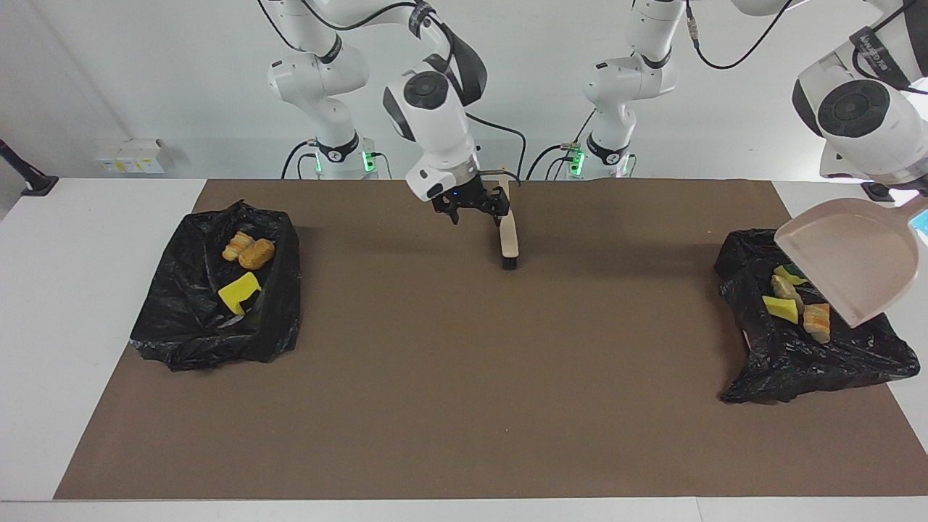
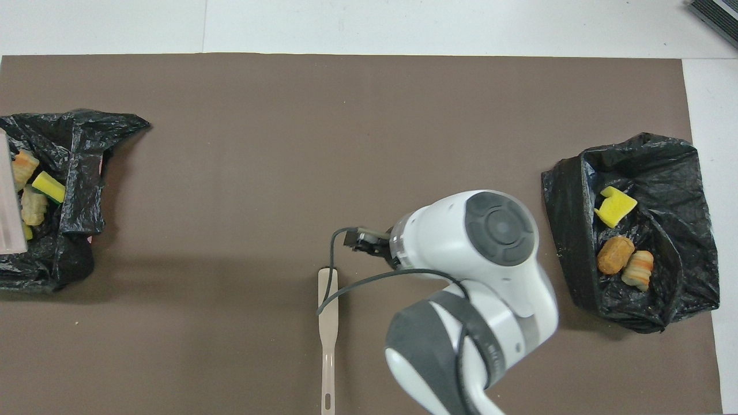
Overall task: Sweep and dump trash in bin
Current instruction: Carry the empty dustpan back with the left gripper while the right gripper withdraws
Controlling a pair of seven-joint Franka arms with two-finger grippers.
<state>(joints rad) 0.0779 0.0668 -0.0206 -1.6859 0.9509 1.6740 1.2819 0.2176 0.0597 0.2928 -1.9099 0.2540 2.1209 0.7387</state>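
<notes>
Yellow sponge and tan bread-like trash (image 1: 794, 304) in black bag (image 1: 797, 362), right tool (image 1: 471, 212) released, left tool clenching dustpan (image 1: 848, 261).

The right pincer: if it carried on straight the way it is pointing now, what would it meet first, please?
The right pincer, open, points down and hangs beside the brush handle. Going straight on, it would probably meet the bare brown mat, missing the brush, though depth is hard to judge.

right pincer (image 1: 470, 210) open, left arm raised
</notes>
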